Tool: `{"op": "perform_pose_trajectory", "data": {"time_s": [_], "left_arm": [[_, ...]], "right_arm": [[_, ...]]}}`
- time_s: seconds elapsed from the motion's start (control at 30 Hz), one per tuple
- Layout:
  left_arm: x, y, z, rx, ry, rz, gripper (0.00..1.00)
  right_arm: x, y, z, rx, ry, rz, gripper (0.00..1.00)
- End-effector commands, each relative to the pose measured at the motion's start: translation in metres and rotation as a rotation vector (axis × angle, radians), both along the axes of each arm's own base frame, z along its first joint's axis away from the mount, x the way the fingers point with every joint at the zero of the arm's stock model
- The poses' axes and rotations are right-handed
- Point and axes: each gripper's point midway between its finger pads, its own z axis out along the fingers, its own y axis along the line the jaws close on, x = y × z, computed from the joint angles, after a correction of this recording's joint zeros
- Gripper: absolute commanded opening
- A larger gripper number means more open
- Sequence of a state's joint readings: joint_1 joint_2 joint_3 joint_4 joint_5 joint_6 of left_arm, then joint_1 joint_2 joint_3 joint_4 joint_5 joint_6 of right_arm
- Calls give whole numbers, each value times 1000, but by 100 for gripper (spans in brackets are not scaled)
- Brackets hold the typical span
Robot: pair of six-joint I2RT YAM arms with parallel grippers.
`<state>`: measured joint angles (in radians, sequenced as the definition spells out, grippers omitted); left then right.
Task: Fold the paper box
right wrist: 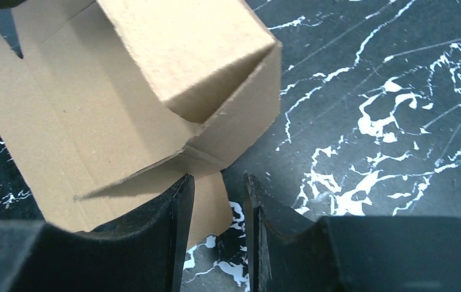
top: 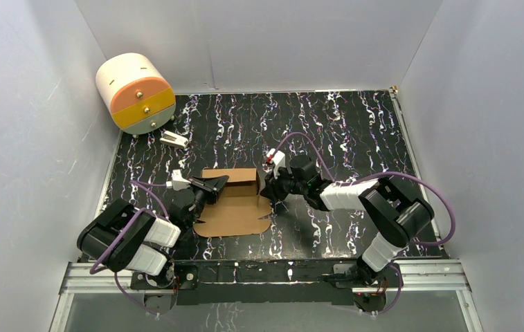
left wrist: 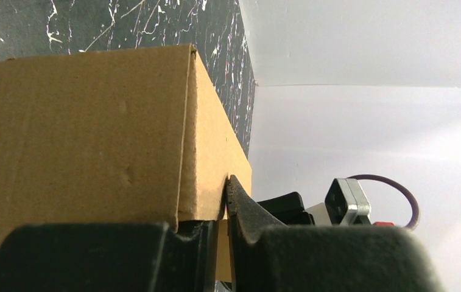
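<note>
Plain white walls (top: pixel 30 138) close in a black table top veined with white and purple marbling (top: pixel 342 124). Two black-and-white robot arms reach in from the near edge, the left arm (top: pixel 131 238) and the right arm (top: pixel 383 207), both bent toward the middle.

A cream, orange and yellow cylindrical drawer unit (top: pixel 136 93) sits at the far left corner, near the left wall, with small knobs on its round face.

The plain brown cardboard paper box (top: pixel 235 200) rests near the middle of the table, a little left of centre and between the two grippers. It is half formed: walls stand up on its far side, and a flat flap with rounded corners lies spread on the table toward the near edge.

The left gripper (top: pixel 216 185) is at the box's left side. Its black fingers (left wrist: pixel 246 213) are pinched together on a thin cardboard panel, a strip of which shows between them in the left wrist view.

The right gripper (top: pixel 267 190) is at the box's right side. Its fingers (right wrist: pixel 176 213) stand apart with a narrow gap and clamp nothing. Their tips are just at the lower edge of a raised corner, with a flat flap on the table beneath.

A small white clip-like object (top: pixel 174 139) lies just in front of the drawer unit
</note>
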<state>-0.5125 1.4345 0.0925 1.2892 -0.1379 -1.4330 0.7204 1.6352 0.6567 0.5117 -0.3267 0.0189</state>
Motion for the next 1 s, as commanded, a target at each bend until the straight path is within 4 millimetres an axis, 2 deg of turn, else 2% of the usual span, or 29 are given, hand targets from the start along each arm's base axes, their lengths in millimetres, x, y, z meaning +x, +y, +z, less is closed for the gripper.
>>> {"op": "perform_pose_trajectory", "data": {"time_s": [0.0, 0.37, 0.97], "left_arm": [[-5, -3, -12, 33, 33, -21, 7], [-7, -5, -3, 5, 19, -29, 7], [-11, -17, 11, -50, 4, -62, 7]], "right_arm": [[5, 20, 28, 107, -111, 40, 46], [14, 17, 44, 151, -197, -32, 57], [24, 31, 42, 203, -334, -25, 61]]}}
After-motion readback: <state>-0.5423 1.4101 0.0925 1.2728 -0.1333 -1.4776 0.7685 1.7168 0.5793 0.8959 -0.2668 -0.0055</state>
